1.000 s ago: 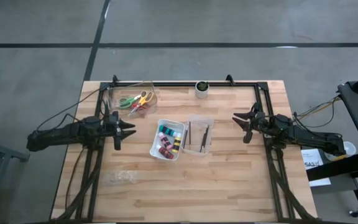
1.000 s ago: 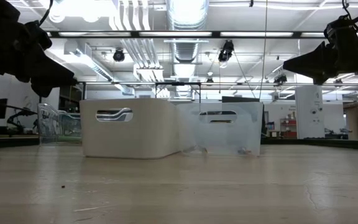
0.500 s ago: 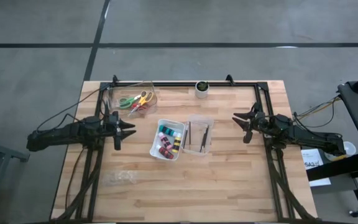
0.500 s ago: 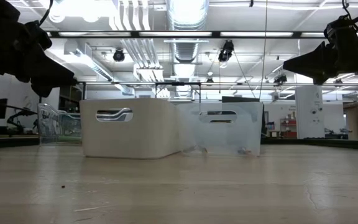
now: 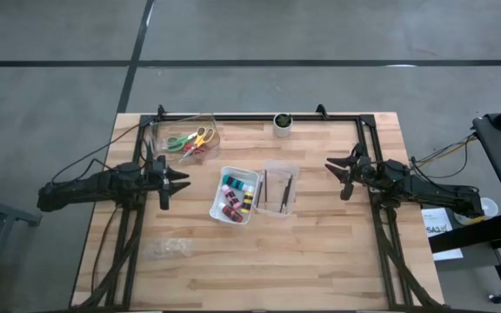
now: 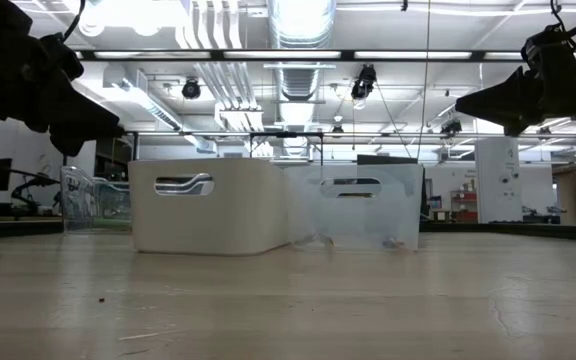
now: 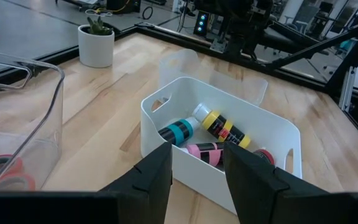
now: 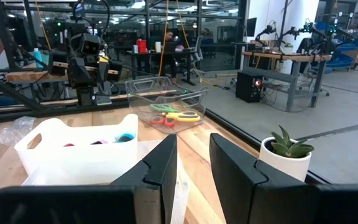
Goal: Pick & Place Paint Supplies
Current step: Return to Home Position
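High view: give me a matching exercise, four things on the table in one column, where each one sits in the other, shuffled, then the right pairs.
1. scissors
2. paint bottles
3. brushes
4. small plant

A. in the white bin
B. at the table's back edge, in no bin
C. in the clear bin at the back left
D. in the frosted bin right of the white one

Pairs: 1-C, 2-A, 3-D, 4-B.
Both arms wait with fingers open: left gripper left of the white bin, right gripper right of the frosted bin.
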